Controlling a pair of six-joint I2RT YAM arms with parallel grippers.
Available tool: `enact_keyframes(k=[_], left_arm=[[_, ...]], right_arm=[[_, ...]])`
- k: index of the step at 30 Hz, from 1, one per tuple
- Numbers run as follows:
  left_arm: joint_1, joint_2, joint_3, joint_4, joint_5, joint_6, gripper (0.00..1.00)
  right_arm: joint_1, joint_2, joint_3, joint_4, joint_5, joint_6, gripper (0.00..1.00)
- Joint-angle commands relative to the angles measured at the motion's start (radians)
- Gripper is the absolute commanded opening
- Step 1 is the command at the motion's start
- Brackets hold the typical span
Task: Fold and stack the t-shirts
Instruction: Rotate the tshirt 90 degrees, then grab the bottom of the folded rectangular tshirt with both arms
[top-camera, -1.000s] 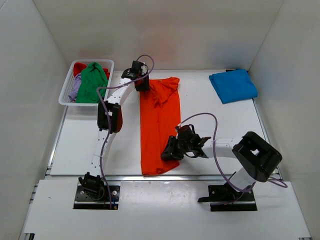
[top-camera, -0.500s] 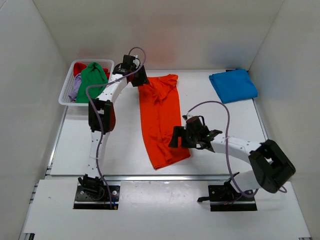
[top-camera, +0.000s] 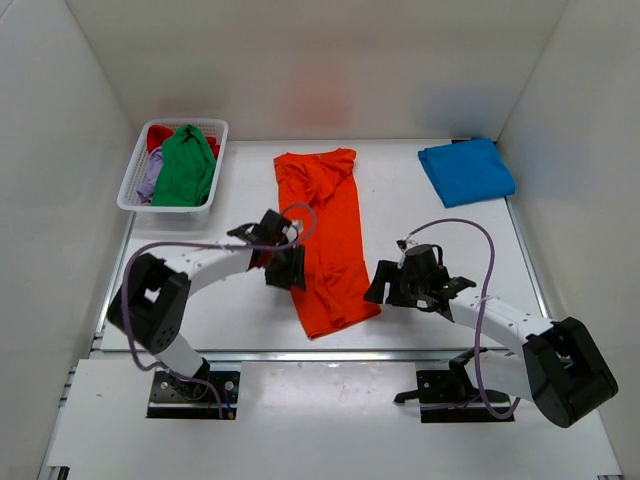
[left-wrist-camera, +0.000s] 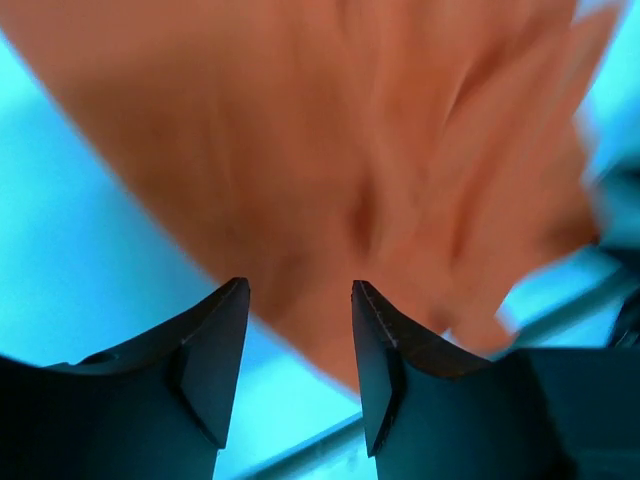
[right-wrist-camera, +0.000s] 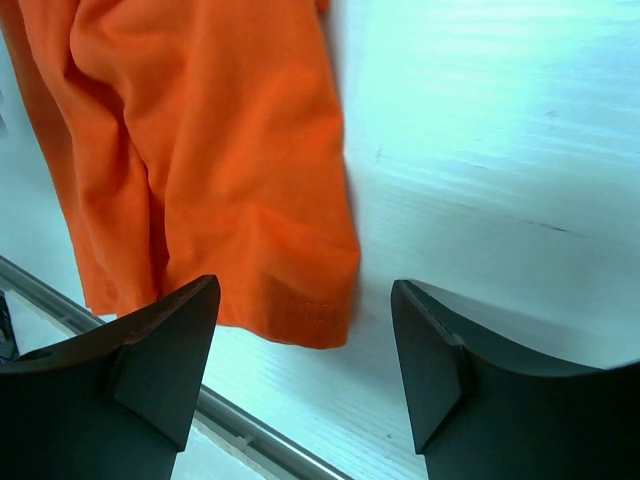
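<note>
A bright orange t-shirt (top-camera: 322, 235) lies folded lengthwise down the middle of the table, its hem at the near end. My left gripper (top-camera: 288, 270) is open and empty at the shirt's left edge; its wrist view shows blurred orange cloth (left-wrist-camera: 380, 150) beyond the open jaws (left-wrist-camera: 300, 292). My right gripper (top-camera: 380, 290) is open and empty just right of the hem corner (right-wrist-camera: 300, 300), low over the table (right-wrist-camera: 305, 283). A folded blue t-shirt (top-camera: 466, 170) lies at the back right. Green (top-camera: 185, 165), red (top-camera: 158, 135) and lilac (top-camera: 149, 182) shirts lie heaped in the basket.
The white lattice basket (top-camera: 160, 208) stands at the back left. White walls close in the table on three sides. The table's metal front edge (right-wrist-camera: 260, 435) runs just below the shirt's hem.
My left gripper let go of the shirt's far end and swung back to its left edge. My right gripper let go of the hem, which shifted right, and moved off to the right.
</note>
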Motion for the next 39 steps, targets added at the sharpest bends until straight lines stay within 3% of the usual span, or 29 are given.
enact_keyframes(k=[1,3,10,16,18,19,25,28,29,30,33,39], left_arm=[[-0.044,-0.175,-0.183,0.110,0.011,-0.096,0.57],[-0.052,-0.250,-0.307,0.154,0.014,-0.136,0.57],[-0.121,-0.356,-0.415,0.154,0.024,-0.187,0.59],[-0.190,-0.386,-0.481,0.232,0.026,-0.265,0.60],[-0.201,-0.381,-0.488,0.234,0.020,-0.270,0.60],[-0.206,-0.378,-0.487,0.233,0.015,-0.267,0.60],[-0.203,-0.430,-0.559,0.213,0.009,-0.264,0.60],[-0.202,-0.441,-0.576,0.219,0.008,-0.268,0.53],[-0.201,-0.441,-0.577,0.216,0.014,-0.267,0.44],[-0.206,-0.436,-0.579,0.211,0.014,-0.264,0.28],[-0.207,-0.442,-0.596,0.208,0.027,-0.265,0.00],[-0.195,-0.498,-0.653,0.211,0.047,-0.274,0.00]], right_arm=[[-0.027,-0.028,-0.016,0.020,-0.024,0.015,0.67],[-0.038,-0.027,-0.017,0.024,-0.047,0.014,0.68],[0.029,0.048,0.001,0.000,-0.070,0.039,0.60],[0.104,0.088,-0.010,0.024,-0.072,0.094,0.35],[0.141,0.096,-0.007,0.023,-0.076,0.098,0.08],[0.143,0.107,-0.001,0.014,-0.076,0.095,0.02],[0.221,0.087,-0.008,0.015,-0.072,0.161,0.00],[0.255,0.088,-0.016,0.017,-0.073,0.180,0.00],[0.273,0.090,-0.011,0.023,-0.079,0.186,0.00],[0.290,0.091,-0.016,0.014,-0.081,0.190,0.00],[0.322,0.095,-0.007,0.009,-0.079,0.209,0.00],[0.321,0.041,-0.042,0.000,-0.101,0.224,0.00]])
